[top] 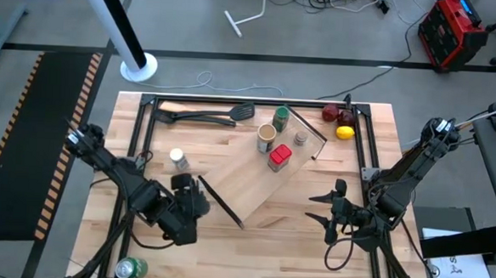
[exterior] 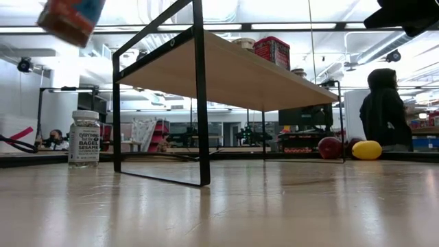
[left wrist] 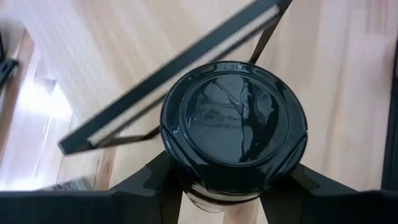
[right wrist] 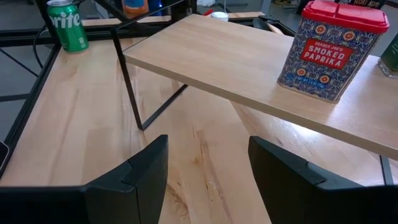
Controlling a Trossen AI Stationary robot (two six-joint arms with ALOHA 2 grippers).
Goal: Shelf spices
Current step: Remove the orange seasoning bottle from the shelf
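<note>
High view, looking straight down: a pale wooden table (top: 130,116) fills the centre of the frame, with a large black tube frame (top: 149,134) standing on it. Inside the frame, the shelf (top: 254,178), a light wooden board with black bars at its short ends, lies at an angle across the middle.

At lower left, the left gripper (top: 187,197) grips the black-capped jar (top: 182,183) just beside the shelf's near end; the left wrist view shows the glossy black cap (left wrist: 235,121) clamped between both fingers, above the shelf's end bar. At lower right, the right gripper (top: 323,208) sits with its fingers spread wide and nothing between them, near the shelf's lower right edge.

On the shelf's upper right part stand the red square tin (top: 280,158), the tan open-top cylinder (top: 266,138), the green jar (top: 280,118) and the small silver-topped shaker (top: 301,137). The white-capped jar (top: 177,158) stands on the table left of the shelf.

Two black spatulas (top: 207,115) lie along the upper middle. A dark red fruit (top: 331,113) and a yellow lemon (top: 344,132) sit at upper right. A green drinks can (top: 131,269) stands at the bottom left edge.
</note>
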